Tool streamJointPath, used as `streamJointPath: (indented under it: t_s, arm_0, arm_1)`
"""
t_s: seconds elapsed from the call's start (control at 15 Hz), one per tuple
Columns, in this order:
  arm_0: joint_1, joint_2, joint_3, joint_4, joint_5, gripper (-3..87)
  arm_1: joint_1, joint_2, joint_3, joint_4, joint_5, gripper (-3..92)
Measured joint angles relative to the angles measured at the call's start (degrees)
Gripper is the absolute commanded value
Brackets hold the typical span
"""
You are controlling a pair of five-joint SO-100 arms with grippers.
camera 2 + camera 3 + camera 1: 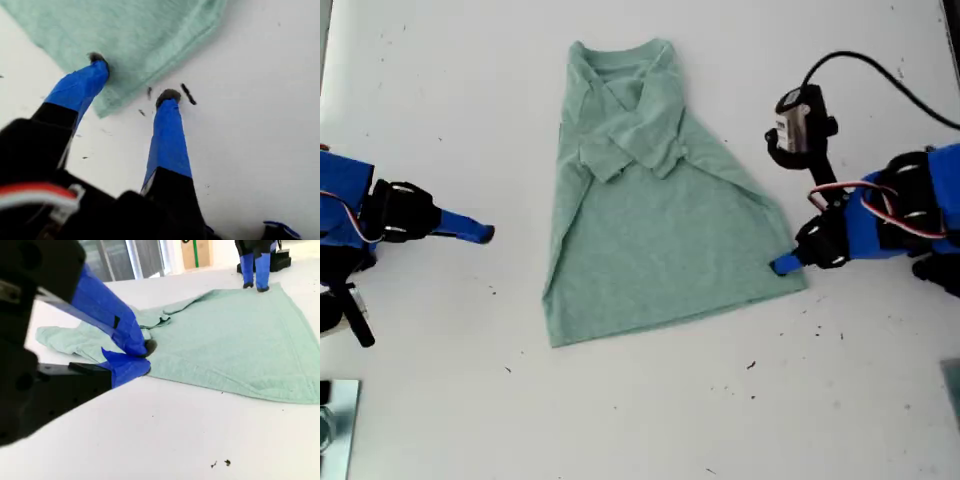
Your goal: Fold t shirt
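Pale sage-green knit t shirt: flat on white surface, sleeves folded inward.
First hand: spread wide astride hem corner.
Second hand: narrow, holding nothing, beside the shirt's edge.

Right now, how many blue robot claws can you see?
2. My first gripper is at the t shirt's corner on the exterior view's right. My second gripper is off the cloth on that view's left.

White table fills the exterior view, matte, evenly lit, soft shadows only. Small dark specks scattered on it, more toward the exterior view's right. Metal bracket at the exterior view's lower left corner. Second wrist view shows the room past the table's far edge: tall window panes with grey frames, a brown cardboard box with a green stripe.
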Motion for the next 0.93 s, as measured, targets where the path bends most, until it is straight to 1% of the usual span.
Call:
streamJointPath:
  t_s: [0.07,0.13,0.2,0.4,0.47,0.73,0.93]
  arm_0:
    - [0.0,0.0,0.0,0.0,0.0,-0.1]
    - [0.0,0.0,0.0,0.0,0.0,-0.1]
    - [0.0,0.0,0.0,0.0,0.0,-0.1]
    - [0.0,0.0,0.0,0.0,0.0,-0.1]
    - [0.0,0.0,0.0,0.0,0.0,-0.1]
    - [0.0,0.0,0.0,0.0,0.0,-0.1]
    - [0.0,0.0,0.0,0.0,0.0,-0.1]
  arm_1:
    - [-0.8,0.2,4.7,-6.0,1.2,14.3]
    - [-1.1,-1.4,6.3,-9.5,2.0,13.3]
    - [-1.4,-3.3,5.9,-10.6,1.9,7.5]
    - [-1.5,-8.3,3.0,-10.0,2.1,2.5]
    - [-1.5,-9.3,1.8,-9.1,2.1,2.5]
    - [-1.4,-10.5,-9.4,3.3,0.4,2.5]
    - [-1.4,-12.2,-25.8,18.5,-0.5,2.5]
